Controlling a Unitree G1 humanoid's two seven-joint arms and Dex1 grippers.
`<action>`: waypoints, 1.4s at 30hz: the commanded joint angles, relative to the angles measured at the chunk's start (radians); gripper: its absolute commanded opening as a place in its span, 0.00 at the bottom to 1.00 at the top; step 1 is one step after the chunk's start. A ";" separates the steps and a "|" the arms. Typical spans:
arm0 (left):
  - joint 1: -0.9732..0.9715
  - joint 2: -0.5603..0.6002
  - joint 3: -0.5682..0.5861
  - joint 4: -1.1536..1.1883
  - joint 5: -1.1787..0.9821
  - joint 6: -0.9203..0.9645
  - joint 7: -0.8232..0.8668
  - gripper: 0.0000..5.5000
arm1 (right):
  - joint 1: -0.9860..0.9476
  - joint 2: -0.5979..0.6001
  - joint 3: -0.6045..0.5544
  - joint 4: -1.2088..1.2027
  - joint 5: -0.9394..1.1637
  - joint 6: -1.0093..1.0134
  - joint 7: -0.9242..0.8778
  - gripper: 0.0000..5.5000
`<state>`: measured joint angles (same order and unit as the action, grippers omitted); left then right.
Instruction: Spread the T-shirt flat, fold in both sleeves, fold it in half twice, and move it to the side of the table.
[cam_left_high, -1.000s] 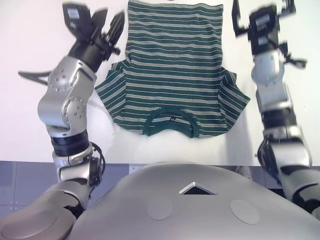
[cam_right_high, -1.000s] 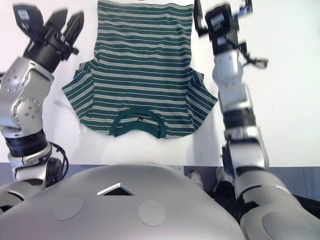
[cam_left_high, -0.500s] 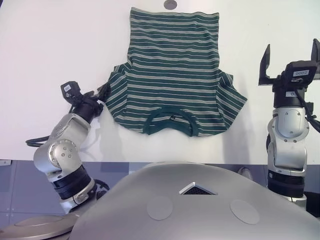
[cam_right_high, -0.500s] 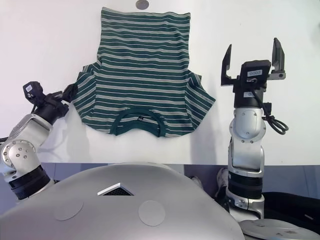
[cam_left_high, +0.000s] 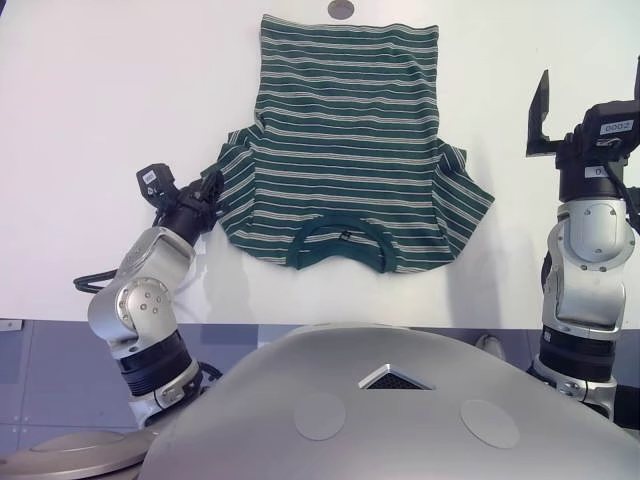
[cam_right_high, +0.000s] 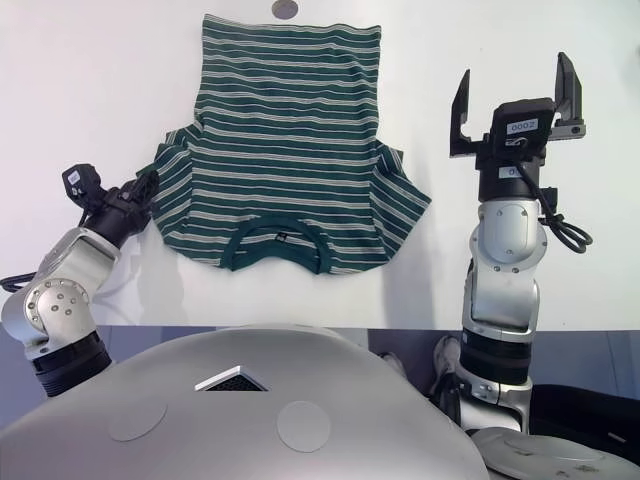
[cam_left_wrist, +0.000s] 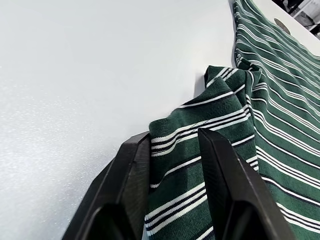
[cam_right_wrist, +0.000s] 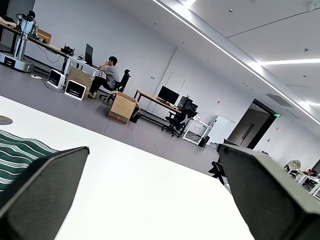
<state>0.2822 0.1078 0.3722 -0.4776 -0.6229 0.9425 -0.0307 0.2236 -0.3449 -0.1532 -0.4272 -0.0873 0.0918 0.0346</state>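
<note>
A green T-shirt (cam_left_high: 350, 140) with white stripes lies flat on the white table (cam_left_high: 100, 100), collar toward me and hem at the far edge. Both sleeves are spread out to the sides. My left gripper (cam_left_high: 212, 190) is low on the table at the left sleeve. In the left wrist view its fingers (cam_left_wrist: 135, 170) stand a finger's width apart, with the sleeve's hem (cam_left_wrist: 190, 135) lying between them. My right gripper (cam_right_high: 514, 95) is raised to the right of the shirt, fingers wide open and holding nothing, clear of the right sleeve (cam_right_high: 405, 200).
A small grey disc (cam_left_high: 340, 9) sits at the table's far edge just beyond the hem. A black cable (cam_left_high: 90, 283) trails from my left arm near the front edge. Bare white table lies on both sides of the shirt.
Both arms pulled back from the shirt's far end toward me. The left gripper dropped to the left sleeve and edged onto its hem. The right gripper settled, raised, to the right of the shirt.
</note>
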 joint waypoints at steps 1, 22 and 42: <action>0.058 -0.016 -0.036 0.067 0.052 0.026 0.040 0.19 | -0.027 -0.008 -0.013 0.019 -0.009 0.000 0.018 0.87; 0.058 0.273 -0.303 -0.156 0.246 -0.273 -0.253 0.00 | -0.012 0.031 -0.002 0.058 -0.050 -0.050 0.017 0.87; -0.053 0.250 -0.299 -0.252 -0.109 0.020 -0.327 0.23 | 0.094 0.042 -0.036 0.025 0.021 -0.007 0.115 0.87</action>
<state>0.2594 0.3897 0.0270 -0.7126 -0.6671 0.9436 -0.3810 0.2742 -0.3011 -0.1630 -0.3733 -0.1168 0.0592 0.1090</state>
